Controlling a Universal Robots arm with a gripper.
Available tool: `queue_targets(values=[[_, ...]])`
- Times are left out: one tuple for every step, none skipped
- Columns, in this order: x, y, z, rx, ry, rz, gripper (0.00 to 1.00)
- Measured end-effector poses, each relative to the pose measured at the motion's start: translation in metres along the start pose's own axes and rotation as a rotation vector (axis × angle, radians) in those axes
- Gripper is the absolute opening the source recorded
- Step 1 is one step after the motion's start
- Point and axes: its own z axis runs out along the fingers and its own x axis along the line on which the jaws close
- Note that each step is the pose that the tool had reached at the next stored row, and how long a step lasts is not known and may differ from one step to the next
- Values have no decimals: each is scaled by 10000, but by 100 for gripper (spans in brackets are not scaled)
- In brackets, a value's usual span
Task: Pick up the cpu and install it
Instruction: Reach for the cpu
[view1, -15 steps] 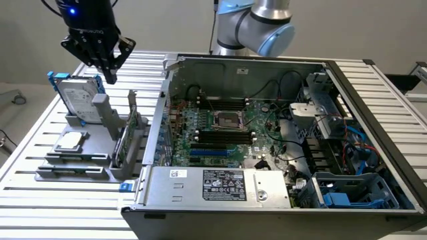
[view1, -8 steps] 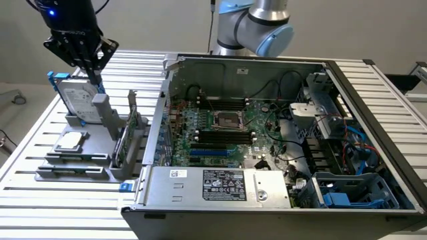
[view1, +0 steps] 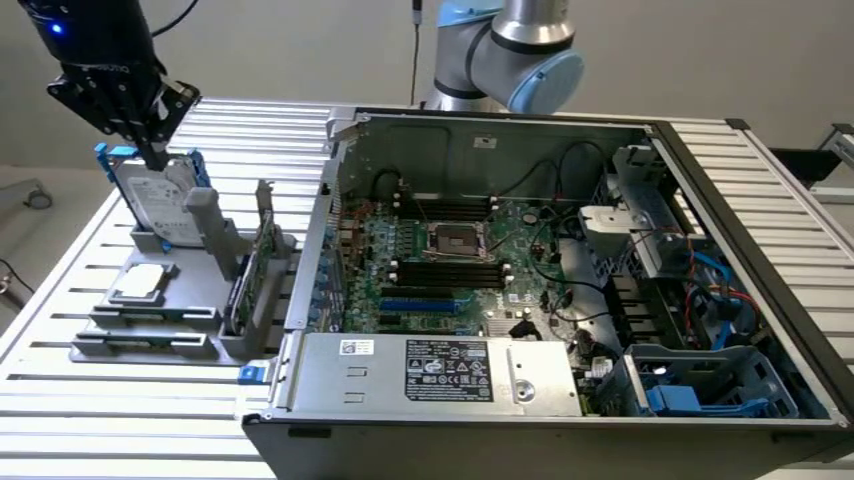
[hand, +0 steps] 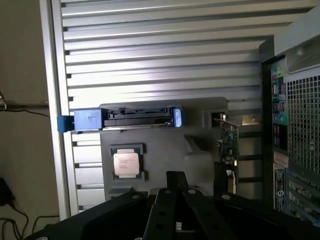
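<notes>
**Approach to the cpu: end effector empty, chip lying in its grey stand.**

Exterior view: the end effector (view1: 155, 150) hangs in the upper left of the frame, fingers drawn together with nothing between them, just above the hard drive (view1: 158, 200), which stands on edge. The cpu (view1: 143, 283) lies flat lower on the exterior view's left, on the grey stand (view1: 147, 340) on the slatted surface (view1: 80, 400), well apart from the socket (view1: 451, 240) inside the open computer case (view1: 400, 375). A sound pickup would likely need the fingers spread, centred over the chip, closing on opposite edges and keeping it level. Wrist view: the cpu (hand: 126, 164) is a small square with a pale, shiny metal top and a darker rim. It is seated in a recess near the hard drive, beyond the end effector (hand: 175, 182).
</notes>
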Motion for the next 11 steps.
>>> queue_targets(values=[[45, 0, 8, 2, 17, 0, 11], [90, 0, 17, 4, 34, 0, 11], [134, 1, 25, 6, 52, 1, 11], [183, 1, 34, 8, 70, 2, 11], [229, 1, 42, 11, 86, 3, 11], [273, 1, 51, 13, 101, 3, 11], [317, 0, 59, 15, 114, 2, 11], [362, -1, 69, 17, 126, 2, 11], [407, -2, 78, 19, 138, 3, 11], [452, -4, 87, 21, 150, 4, 11], [496, -7, 95, 23, 162, 5, 11]])
